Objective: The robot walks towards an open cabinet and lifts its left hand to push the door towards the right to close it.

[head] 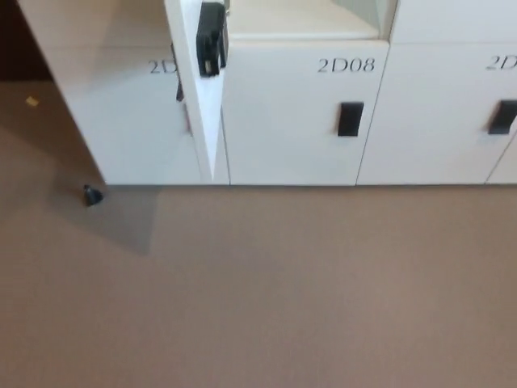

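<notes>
A bank of white cabinets (291, 121) fills the top of the head view. One upper door (198, 89) stands open, swung out towards me edge-on, with a black latch (212, 39) on its face. To the right of the door the open compartment (299, 20) shows a pale shelf. Below it is a shut door labelled 2D08 with a black handle (350, 119). Neither of my hands shows in the picture.
Brown carpet (266, 291) stretches from the cabinet base to the near edge. A small dark doorstop (91, 195) sits on the floor at the left. A yellow scrap (31, 101) lies far left. Another black handle (502, 117) is at the right.
</notes>
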Motion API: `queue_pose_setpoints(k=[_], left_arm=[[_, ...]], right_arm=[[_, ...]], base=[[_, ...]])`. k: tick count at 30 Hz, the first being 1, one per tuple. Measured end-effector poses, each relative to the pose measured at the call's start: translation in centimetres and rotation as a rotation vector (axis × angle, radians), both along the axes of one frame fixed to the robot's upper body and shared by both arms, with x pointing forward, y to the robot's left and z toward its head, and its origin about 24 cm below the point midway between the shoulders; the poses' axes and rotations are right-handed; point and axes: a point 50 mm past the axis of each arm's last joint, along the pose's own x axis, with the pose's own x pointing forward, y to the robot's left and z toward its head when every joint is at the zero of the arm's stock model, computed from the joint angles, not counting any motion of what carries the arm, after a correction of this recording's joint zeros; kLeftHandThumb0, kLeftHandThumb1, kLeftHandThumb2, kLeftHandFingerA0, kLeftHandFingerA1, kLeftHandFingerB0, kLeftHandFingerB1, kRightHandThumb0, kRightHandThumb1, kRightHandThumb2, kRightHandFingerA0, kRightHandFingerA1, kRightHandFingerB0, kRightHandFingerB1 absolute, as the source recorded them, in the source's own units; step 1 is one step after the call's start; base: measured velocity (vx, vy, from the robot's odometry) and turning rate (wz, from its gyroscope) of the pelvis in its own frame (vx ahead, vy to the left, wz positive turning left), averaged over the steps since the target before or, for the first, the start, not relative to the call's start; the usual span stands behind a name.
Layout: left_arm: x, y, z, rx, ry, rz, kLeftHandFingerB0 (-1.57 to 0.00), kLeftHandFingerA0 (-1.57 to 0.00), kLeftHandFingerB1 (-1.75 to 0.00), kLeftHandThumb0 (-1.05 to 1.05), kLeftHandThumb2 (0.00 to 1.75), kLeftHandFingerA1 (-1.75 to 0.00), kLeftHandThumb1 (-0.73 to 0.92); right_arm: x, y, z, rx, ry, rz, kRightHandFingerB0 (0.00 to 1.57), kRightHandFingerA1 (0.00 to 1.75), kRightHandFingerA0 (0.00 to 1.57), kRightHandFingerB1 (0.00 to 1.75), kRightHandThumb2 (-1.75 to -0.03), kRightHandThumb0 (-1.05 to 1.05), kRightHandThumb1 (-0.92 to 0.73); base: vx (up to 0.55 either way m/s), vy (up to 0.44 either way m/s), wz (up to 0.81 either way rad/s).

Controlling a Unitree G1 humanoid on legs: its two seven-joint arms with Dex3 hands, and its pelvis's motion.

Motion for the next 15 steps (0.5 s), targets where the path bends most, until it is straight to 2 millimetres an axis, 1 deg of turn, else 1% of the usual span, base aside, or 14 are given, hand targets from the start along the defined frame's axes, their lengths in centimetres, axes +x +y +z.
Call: queue_pose_setpoints(k=[1,3,5,8,9,11,12,14,15], left_arm=[[0.07,0.02,0.03,-0.001,-0.002,0.001,-0.37,-0.53,-0.43,-0.05,0.6,-0.53,0.73],[0.25,-0.05,0.06,-0.004,-0.006,-0.001,-0.36,-0.51,-0.42,-0.05,0.61,-0.52,0.73],[0.36,0.22,0.28,0.004,-0.01,-0.002,-0.36,-0.51,-0.43,-0.05,0.61,-0.52,0.73],[0.44,0.22,0.32,0.004,-0.012,-0.006,-0.37,-0.49,-0.44,-0.08,0.62,-0.52,0.71],[0.47,0.2,0.31,0.003,-0.012,-0.009,-0.37,-0.49,-0.44,-0.08,0.62,-0.52,0.71],[0.44,0.21,0.31,0.003,-0.01,-0.009,-0.37,-0.49,-0.45,-0.08,0.62,-0.53,0.71],[0.44,0.21,0.31,0.003,-0.01,-0.009,-0.39,-0.54,-0.44,-0.05,0.6,-0.52,0.72],[0.28,0.27,0.29,0.005,-0.005,-0.009,-0.39,-0.54,-0.44,-0.05,0.6,-0.52,0.72],[0.25,0.28,0.27,0.005,-0.003,-0.01,-0.37,-0.53,-0.44,-0.06,0.61,-0.52,0.73]], right_arm=[[-0.07,0.05,-0.06,0.001,0.003,0.001,0.51,0.48,0.6,0.43,-0.58,-0.13,-0.61],[0.33,0.2,0.02,0.001,-0.008,0.009,0.51,0.48,0.6,0.43,-0.57,-0.14,-0.61],[0.49,0.37,0.0,0.004,-0.014,0.014,0.52,0.49,0.62,0.43,-0.57,-0.15,-0.59],[0.45,0.37,-0.01,0.004,-0.013,0.014,0.5,0.49,0.61,0.43,-0.57,-0.13,-0.61],[0.13,0.37,-0.13,0.005,-0.004,0.012,0.5,0.49,0.61,0.43,-0.57,-0.13,-0.61],[0.0,0.36,-0.17,0.005,-0.001,0.011,0.49,0.48,0.59,0.42,-0.57,-0.14,-0.61],[0.0,0.36,-0.17,0.005,-0.001,0.011,0.5,0.48,0.59,0.42,-0.58,-0.14,-0.61],[-0.29,0.39,-0.27,0.006,0.006,0.011,0.5,0.48,0.59,0.42,-0.58,-0.14,-0.61],[-0.4,0.38,-0.32,0.006,0.009,0.01,0.53,0.49,0.63,0.44,-0.57,-0.13,-0.62]], base=[[0.41,0.076,0.0],[0.56,0.121,-0.77],[0.45,0.268,-0.11],[0.44,0.246,0.04],[0.39,0.041,0.11],[0.38,0.008,0.18],[0.36,-0.011,0.2],[0.4,-0.149,0.32],[0.27,-0.158,0.65]])
